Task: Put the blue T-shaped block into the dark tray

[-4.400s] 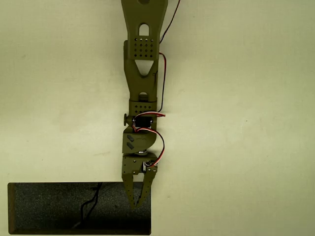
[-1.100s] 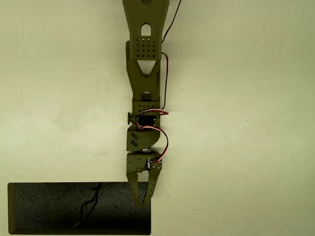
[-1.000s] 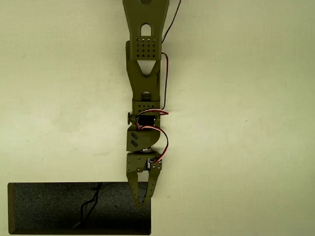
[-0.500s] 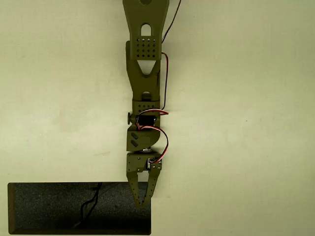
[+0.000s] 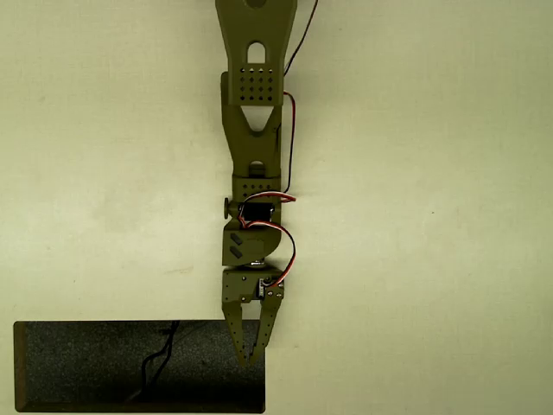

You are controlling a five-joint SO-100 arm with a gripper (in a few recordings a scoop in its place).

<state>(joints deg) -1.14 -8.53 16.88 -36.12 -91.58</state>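
Olive gripper: the gripper (image 5: pixel 251 356) hangs over the right end of the dark tray (image 5: pixel 78 367), its fingers drawn to a narrow V that nearly meets at the tips; nothing blue shows between them, so it appears to hold nothing.
Change: against the picture from some seconds back the arm has shifted slightly right and the wrist has turned a little; over the last second it has not moved at all.
Blue T-shaped block: I cannot find it on the tray floor or on the table; if it lies under the gripper, that spot is hidden.
Tray floor: speckled, with a thin dark crack-like line near the middle.
Table: pale and bare around the arm (image 5: pixel 255 130).
Meaning: the stillness reads as a pause; whether the block is placed cannot be told.
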